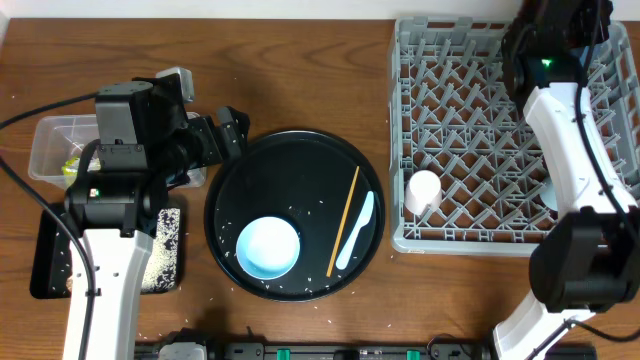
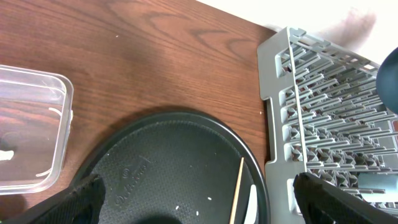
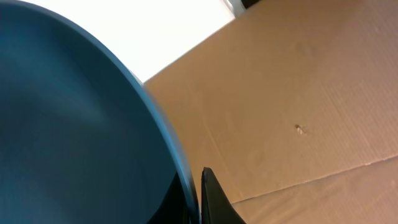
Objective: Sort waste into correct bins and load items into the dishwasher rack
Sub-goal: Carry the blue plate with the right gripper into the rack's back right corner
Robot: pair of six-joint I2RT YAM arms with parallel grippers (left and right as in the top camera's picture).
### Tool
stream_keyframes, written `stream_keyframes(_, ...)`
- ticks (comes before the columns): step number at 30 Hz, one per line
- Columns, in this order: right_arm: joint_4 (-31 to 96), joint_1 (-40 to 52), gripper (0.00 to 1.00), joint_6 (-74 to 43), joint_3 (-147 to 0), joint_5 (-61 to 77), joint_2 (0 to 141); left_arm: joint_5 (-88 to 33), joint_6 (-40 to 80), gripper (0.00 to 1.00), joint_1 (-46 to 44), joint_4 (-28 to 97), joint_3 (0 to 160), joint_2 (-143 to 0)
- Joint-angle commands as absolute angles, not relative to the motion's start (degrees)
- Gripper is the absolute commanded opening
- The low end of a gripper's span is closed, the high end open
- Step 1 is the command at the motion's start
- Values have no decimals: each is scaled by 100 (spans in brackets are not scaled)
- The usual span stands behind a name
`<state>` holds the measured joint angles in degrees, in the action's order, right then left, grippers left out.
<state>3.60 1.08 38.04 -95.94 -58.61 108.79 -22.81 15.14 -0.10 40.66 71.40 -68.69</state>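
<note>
Right gripper: clamped on the rim of a dark blue round plate, held above the far right side of the large square grey plastic rack.
Left gripper: spread wide and empty, hovering over the rim of the large round black tray.
Risk, slip: the hold is on the rim only, so a tilt while lowering could let the plate swing or drop onto the pegs.
Risk, misalignment: the plate edge may land on a peg top, because the slot beneath the right gripper is hidden in its wrist view.
Below and ahead of left gripper: a thin wooden chopstick, a pale knife and a pale blue bowl lie on the round tray among loose white rice grains.
Left of left gripper: clear rectangular plastic tub.
Obstruction: a small white cup lies in the rack, well apart from the right gripper, so it is judged no obstacle.
</note>
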Motion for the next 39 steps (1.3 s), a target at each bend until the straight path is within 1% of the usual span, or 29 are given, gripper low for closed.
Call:
stream_keyframes(1,47,-132,1,4241,-9664,-6283,11021,-2331,1483,98,14,4064,7288,-6847)
stream_keyframes(5,-287,-445,1,4471,-9664,-6361,11155,-2331,1483,98,14,4064,7288,-6847)
stream_keyframes(11,-250,-711,1,4462,-9664,-6337,11168,-2331,1483,98,14,4064,7288,-6847)
stream_keyframes(19,412,-895,1,3863,-9612,-5900,11168,-2331,1483,98,14,4064,7288,-6847)
stream_keyframes(29,353,-895,1,3734,-9129,-5511,11168,-2331,1483,98,14,4064,7288,-6847)
stream_keyframes(34,12,-899,1,4152,-8871,-5299,11168,-2331,1483,98,14,4064,7288,-6847)
stream_keyframes(39,-38,-893,1,4445,-8838,-4945,11170,-2331,1483,98,14,4064,7288,-6847)
